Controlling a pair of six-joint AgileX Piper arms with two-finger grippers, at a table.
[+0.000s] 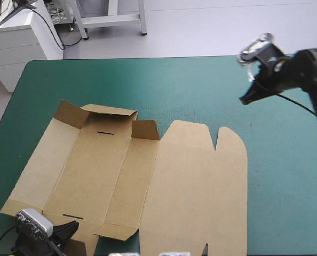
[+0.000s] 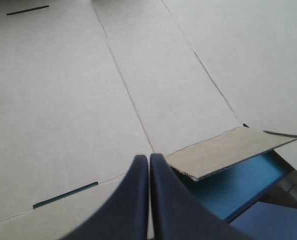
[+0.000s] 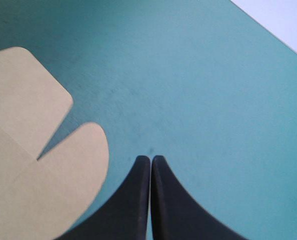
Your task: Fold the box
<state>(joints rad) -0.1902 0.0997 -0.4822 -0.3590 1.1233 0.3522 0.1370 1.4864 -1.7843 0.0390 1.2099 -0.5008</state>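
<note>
The brown box [image 1: 126, 170] lies as a cut sheet on the teal-green cover, mostly flat, with its far flaps [image 1: 108, 113] raised a little. My left gripper [image 1: 68, 232] sits at the sheet's near edge, shut with nothing in it. In the left wrist view its tip [image 2: 149, 159] rests over the board [image 2: 63, 100] beside a small lifted flap [image 2: 228, 150]. My right gripper [image 1: 249, 96] hangs shut above the bare cover at the far right, apart from the box. In the right wrist view its tip [image 3: 151, 160] points at the cover, with the rounded lid tabs [image 3: 33, 150] to one side.
Bare teal-green cover [image 1: 201, 85] stretches beyond the sheet to the far edge and along the right side [image 1: 286, 186]. The table's far edge [image 1: 148, 57] borders a pale floor. Two slots [image 1: 104, 132] are cut in the board's middle panel.
</note>
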